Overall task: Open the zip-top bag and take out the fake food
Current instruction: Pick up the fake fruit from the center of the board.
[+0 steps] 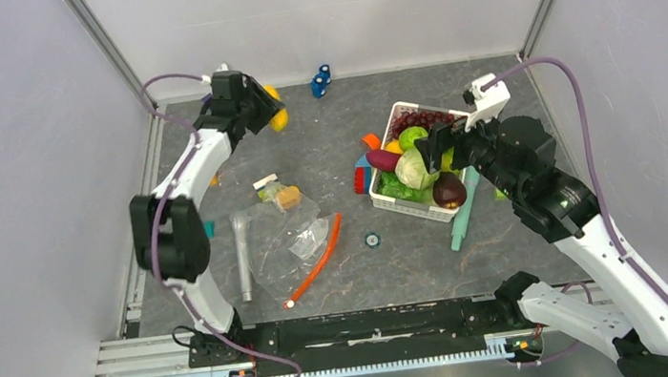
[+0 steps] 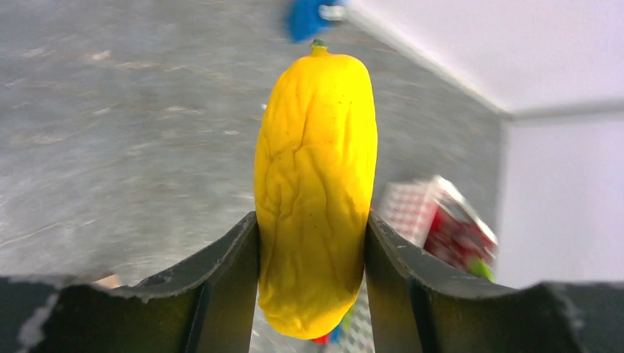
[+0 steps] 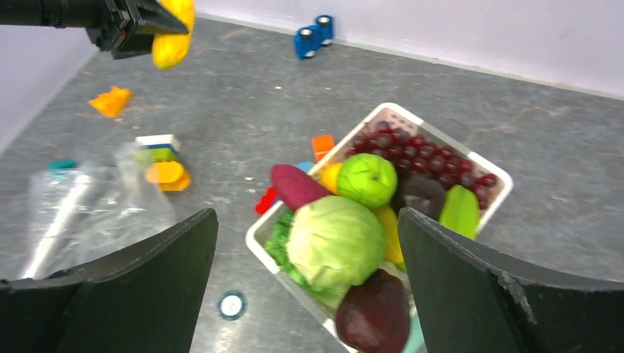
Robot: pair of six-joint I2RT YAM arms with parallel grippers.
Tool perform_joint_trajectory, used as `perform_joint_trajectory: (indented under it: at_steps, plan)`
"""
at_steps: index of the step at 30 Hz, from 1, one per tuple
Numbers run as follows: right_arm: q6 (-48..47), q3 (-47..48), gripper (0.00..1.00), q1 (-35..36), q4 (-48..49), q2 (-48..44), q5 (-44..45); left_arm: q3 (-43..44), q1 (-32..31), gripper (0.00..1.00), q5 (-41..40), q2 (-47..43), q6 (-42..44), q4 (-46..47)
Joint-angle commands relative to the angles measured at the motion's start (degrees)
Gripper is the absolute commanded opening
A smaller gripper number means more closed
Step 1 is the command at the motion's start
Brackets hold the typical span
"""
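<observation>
The left tool is clamped on a yellow piece, gripping its lower half between both fingers, stalk end pointing away, and holds it in the air over the far-left corner of the tabletop. The bag lies slack and flat nearer the left edge, about midway between the far and near edges, with its zipper strip curling toward the near edge. Whether any food is left in it cannot be told. The likely step is to carry the yellow piece across to the basket, which sits toward the right edge and already holds the cabbage, green fruit, sweet potato, eggplant and grapes. The right tool hangs directly above that basket with its fingers spread wide and nothing between them, so it should probably stay near the basket and take the yellow piece from the left tool. The grip looks firm and centred, but the piece is wrinkled and tapered. A level, unhurried carry with no wrist twisting would guard against it slipping. The basket is heaped, so the best release point is low over the gap beside the grapes. Dropped from height, it could roll off the pile onto the tabletop.
</observation>
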Motion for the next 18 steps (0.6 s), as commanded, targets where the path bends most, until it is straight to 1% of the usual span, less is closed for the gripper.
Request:
perform_joint_trajectory:
  at_steps: [1, 3, 5, 8, 10, 13, 16, 18]
  plan:
    - [7.33, 4.99, 0.98, -0.16, -0.64, 1.39, -8.02, -6.49, -1.72, 0.34, 21.36, -14.04, 8.75, 10.97]
    - [10.18, 5.14, 0.98, -0.15, 0.87, 1.29, -12.25, -11.7, -3.12, 0.32, 26.5, -20.25, 9.18, 14.43]
    - [13.66, 4.47, 0.98, -0.12, 3.43, 0.59, -15.62, -16.76, -5.22, 0.33, 30.92, -25.8, 8.24, 18.84]
    - [20.06, 2.44, 0.98, -0.11, 8.49, -1.11, -18.92, -22.77, -10.39, 0.33, 33.54, -32.31, 7.19, 22.52]
    - [25.26, -0.25, 0.98, -0.11, 13.09, -2.69, -20.37, -25.99, -14.96, 0.33, 33.93, -35.85, 6.02, 25.29]
    - [31.46, -3.7, 0.98, -0.11, 18.47, -4.7, -22.22, -29.6, -22.2, 0.31, 32.49, -38.48, 4.06, 29.64]
    - [34.83, -5.81, 0.98, -0.11, 20.03, -5.69, -22.82, -31.37, -27.35, 0.31, 30.2, -39.3, 2.91, 32.74]
    - [35.92, -7.09, 0.98, -0.12, 20.35, -6.18, -23.02, -31.97, -29.33, 0.31, 28.57, -39.46, 2.93, 33.6]
